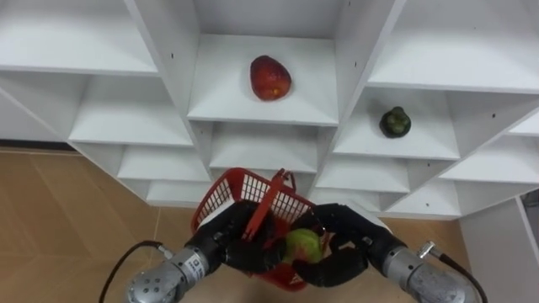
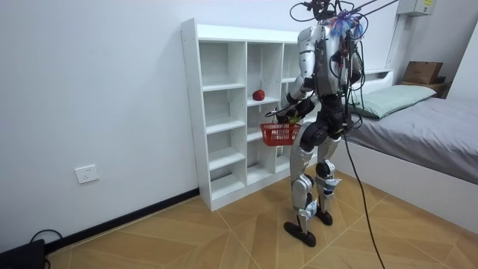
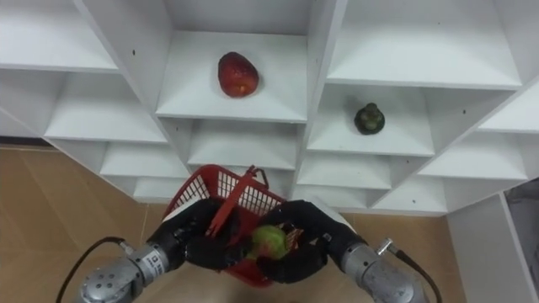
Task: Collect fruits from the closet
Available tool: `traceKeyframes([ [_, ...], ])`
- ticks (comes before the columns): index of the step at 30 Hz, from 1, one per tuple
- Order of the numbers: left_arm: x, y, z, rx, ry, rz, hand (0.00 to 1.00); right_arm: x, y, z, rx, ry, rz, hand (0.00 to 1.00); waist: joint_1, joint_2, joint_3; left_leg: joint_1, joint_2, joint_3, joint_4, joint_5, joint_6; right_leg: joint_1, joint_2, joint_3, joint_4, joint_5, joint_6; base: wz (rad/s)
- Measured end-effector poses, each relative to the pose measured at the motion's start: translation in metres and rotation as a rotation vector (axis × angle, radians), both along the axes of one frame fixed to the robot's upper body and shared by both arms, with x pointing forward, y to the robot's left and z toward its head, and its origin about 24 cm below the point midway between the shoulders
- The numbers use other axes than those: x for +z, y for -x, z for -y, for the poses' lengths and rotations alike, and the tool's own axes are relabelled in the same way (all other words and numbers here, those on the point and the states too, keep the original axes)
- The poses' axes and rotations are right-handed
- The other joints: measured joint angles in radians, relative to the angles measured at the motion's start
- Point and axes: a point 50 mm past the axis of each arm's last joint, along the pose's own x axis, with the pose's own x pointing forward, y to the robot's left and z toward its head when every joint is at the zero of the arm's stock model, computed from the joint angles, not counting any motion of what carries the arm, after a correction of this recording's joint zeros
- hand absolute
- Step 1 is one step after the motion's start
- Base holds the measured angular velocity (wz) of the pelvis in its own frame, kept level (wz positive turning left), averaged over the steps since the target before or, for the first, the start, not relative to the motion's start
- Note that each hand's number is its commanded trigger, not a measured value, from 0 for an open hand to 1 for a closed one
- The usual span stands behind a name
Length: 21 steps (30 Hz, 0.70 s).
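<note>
right hand (image 1: 349,248): fingers curled round the green fruit (image 1: 301,245), holding it over the red basket (image 1: 244,192)
left hand (image 1: 229,242): clamped on the basket's raised handle
basket: held at waist height, in front of the closet (image 1: 168,50)
red fruit (image 1: 270,77): on a middle-column shelf
dark green fruit (image 1: 395,122): on a right-column shelf, one level lower
robot: standing upright facing the closet, bed (image 2: 426,127) behind it
</note>
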Motion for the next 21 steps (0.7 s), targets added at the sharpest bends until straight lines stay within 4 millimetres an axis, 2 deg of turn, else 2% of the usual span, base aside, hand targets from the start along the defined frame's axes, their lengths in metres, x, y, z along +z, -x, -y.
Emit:
traceKeyframes([
  [2,0.0044,-0.0011,0.0030,-0.010,0.039,0.009,1.00,0.0004,-0.0006,-0.0001,0.001,0.000,0.002,1.00,0.001,0.000,0.0000,0.000,0.000,0.000,-0.001,0.000,0.000,0.000,0.000,0.000,-0.001,0.000,0.000,0.00],
  [3,0.0050,-0.0012,0.0034,-0.012,0.047,0.009,1.00,0.0004,-0.0006,-0.0001,0.001,0.000,0.002,0.57,0.001,0.000,0.0000,0.000,0.000,0.000,-0.001,0.000,0.000,0.000,0.000,0.000,-0.001,0.000,0.000,0.00],
  [4,0.0053,-0.0010,0.0042,-0.018,0.056,0.007,1.00,0.0004,-0.0006,0.0001,0.001,0.000,0.002,0.00,0.001,0.000,0.0000,0.001,0.000,0.000,-0.002,0.000,0.000,0.001,0.000,0.000,-0.002,0.000,0.000,0.00],
  [21,0.0042,0.0034,0.0027,-0.021,0.073,-0.011,1.00,0.0000,-0.0004,-0.0001,0.000,-0.004,-0.002,0.00,0.005,-0.001,0.0008,0.008,0.000,-0.003,-0.002,0.000,0.000,0.008,0.001,0.000,-0.002,0.000,0.000,0.00],
])
